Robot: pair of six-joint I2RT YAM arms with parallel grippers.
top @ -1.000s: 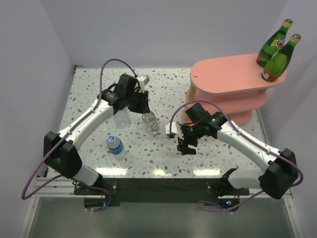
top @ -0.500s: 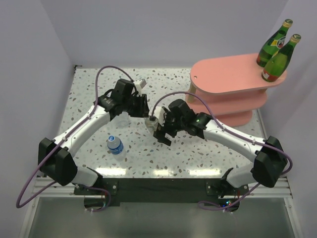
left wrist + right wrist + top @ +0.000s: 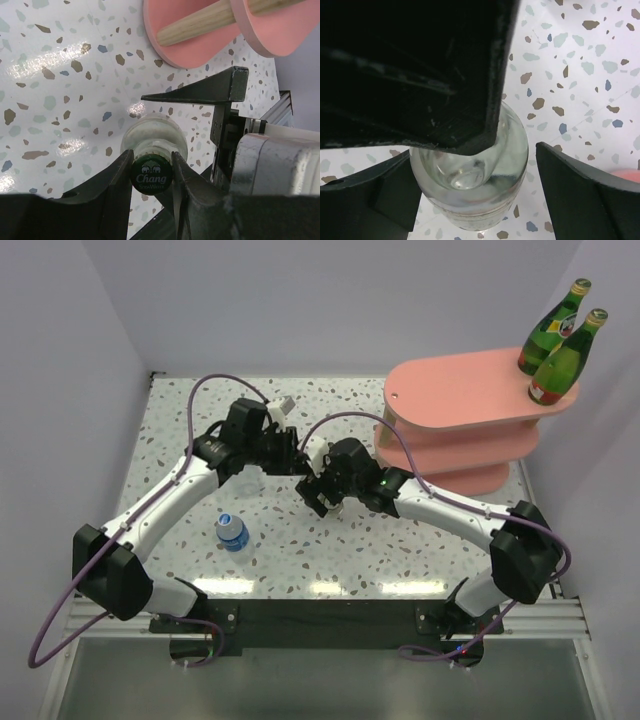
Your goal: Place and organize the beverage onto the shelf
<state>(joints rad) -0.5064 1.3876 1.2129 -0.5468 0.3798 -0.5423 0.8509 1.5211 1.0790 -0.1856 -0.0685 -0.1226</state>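
Swung in leftward since a second ago, the right arm point(image 3: 440, 508) lies stretched low over the speckled tabletop point(image 3: 300, 555), and the left arm point(image 3: 170, 495) is bent to meet it. The left claw point(image 3: 151, 172) pinches the green cap point(image 3: 151, 176) of a clear glass bottle point(image 3: 155, 136). The right claw point(image 3: 480, 196) is spread wide around the bottle's rounded body, mid-tabletop, just left of the pink oval-boarded shelf point(image 3: 460, 390).

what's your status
Left pincer shut on green cap of clear bottle. Right pincer open around its body. Right arm sits between bottle and pink three-tier shelf.
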